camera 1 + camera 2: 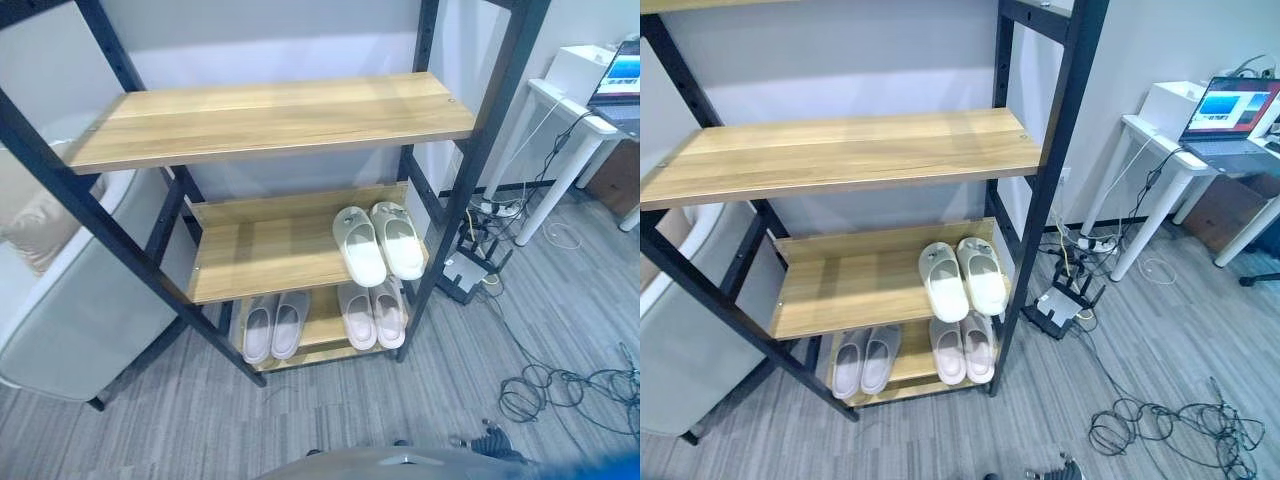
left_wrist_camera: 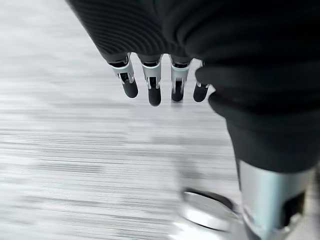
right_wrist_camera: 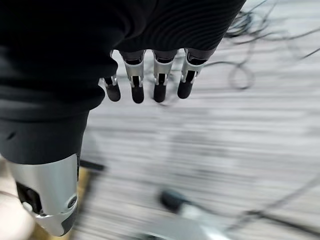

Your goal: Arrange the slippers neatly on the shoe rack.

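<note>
On the shoe rack (image 1: pixel 300 120), left to right: a grey pair of slippers (image 1: pixel 273 325) and a pinkish pair (image 1: pixel 372 314) sit on the bottom shelf, and a cream pair (image 1: pixel 379 243) on the middle shelf's right end. No writing is legible. The left hand (image 2: pixel 152 80) and the right hand (image 3: pixel 147 80) hang relaxed over the floor, holding nothing.

The floor (image 1: pixel 1160 330) is grey with thin stripes. Behind stands a pale grey wall (image 1: pixel 840 60). On the right is a white desk (image 1: pixel 1170 160) carrying an open laptop (image 1: pixel 1230 110). On the left stands a light grey armchair (image 1: pixel 70 300).
</note>
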You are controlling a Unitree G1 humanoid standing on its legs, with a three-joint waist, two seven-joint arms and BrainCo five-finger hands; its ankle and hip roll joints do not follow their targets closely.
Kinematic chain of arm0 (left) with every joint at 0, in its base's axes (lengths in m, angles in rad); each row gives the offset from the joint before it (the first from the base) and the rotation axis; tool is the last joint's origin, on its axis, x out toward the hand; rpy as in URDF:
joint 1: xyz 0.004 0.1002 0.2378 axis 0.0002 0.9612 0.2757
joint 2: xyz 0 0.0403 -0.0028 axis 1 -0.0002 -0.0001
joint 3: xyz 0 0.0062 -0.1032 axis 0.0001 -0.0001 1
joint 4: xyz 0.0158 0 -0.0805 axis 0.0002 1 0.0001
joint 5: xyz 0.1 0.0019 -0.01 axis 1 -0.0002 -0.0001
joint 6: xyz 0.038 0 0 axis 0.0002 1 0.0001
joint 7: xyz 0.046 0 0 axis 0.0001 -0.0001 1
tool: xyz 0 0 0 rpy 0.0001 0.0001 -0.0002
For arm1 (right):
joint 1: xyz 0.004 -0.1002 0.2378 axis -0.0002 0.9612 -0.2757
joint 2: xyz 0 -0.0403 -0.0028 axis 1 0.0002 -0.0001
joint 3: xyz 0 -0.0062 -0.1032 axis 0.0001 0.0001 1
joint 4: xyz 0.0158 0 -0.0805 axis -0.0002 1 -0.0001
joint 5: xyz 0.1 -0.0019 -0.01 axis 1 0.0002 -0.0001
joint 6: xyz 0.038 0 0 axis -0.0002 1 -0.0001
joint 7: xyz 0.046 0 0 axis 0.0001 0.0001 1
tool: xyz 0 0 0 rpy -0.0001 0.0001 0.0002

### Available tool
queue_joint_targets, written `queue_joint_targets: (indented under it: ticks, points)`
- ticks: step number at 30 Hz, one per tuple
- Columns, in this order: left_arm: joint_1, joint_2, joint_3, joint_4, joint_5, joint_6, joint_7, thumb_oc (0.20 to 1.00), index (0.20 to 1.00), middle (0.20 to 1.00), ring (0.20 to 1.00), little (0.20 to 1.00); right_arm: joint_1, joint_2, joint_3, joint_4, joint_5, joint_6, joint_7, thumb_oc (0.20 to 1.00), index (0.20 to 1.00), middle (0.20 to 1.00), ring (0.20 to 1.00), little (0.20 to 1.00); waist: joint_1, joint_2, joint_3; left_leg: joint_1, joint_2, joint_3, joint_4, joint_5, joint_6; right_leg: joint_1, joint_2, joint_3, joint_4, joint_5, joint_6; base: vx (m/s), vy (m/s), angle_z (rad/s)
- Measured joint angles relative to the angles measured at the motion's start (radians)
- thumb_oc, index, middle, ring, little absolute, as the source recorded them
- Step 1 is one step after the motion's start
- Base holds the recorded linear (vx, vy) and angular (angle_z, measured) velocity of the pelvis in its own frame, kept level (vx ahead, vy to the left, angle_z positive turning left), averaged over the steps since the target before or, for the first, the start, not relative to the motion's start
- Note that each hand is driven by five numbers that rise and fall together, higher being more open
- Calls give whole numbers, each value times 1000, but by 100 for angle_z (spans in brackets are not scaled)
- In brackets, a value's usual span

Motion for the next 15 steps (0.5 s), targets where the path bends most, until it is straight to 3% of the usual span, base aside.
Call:
queue_joint_targets:
  ticks: [2, 4, 15]
  points:
    - [-4, -2, -39, -83, 1, -4, 0, 1000, 1000, 1000, 1000, 1000, -10, 9, 1, -10, 1, -3, 2, 1000, 1000, 1000, 1000, 1000, 4, 10, -7, 20, 1, 18, -9, -3, 13, 10, -5, 11, -4, 0, 1, -25, -1, -14]
    - [-67, 16, -47, -138, 12, -26, 8, 1000, 1000, 1000, 1000, 1000, -37, 19, 25, -29, 9, -4, 4, 1000, 1000, 1000, 1000, 1000, -23, 14, -6, 38, 0, 21, -11, -5, 16, 31, -7, 15, -5, 2, 0, -7, 9, -13]
    - [-88, 19, -51, -142, 40, -23, 29, 1000, 1000, 1000, 1000, 1000, -36, 21, 22, -10, 39, -3, 11, 1000, 1000, 1000, 1000, 1000, -28, 14, 4, 52, 4, 23, -12, -9, 17, 43, -3, 16, -5, -4, 2, 2, 1, 0]
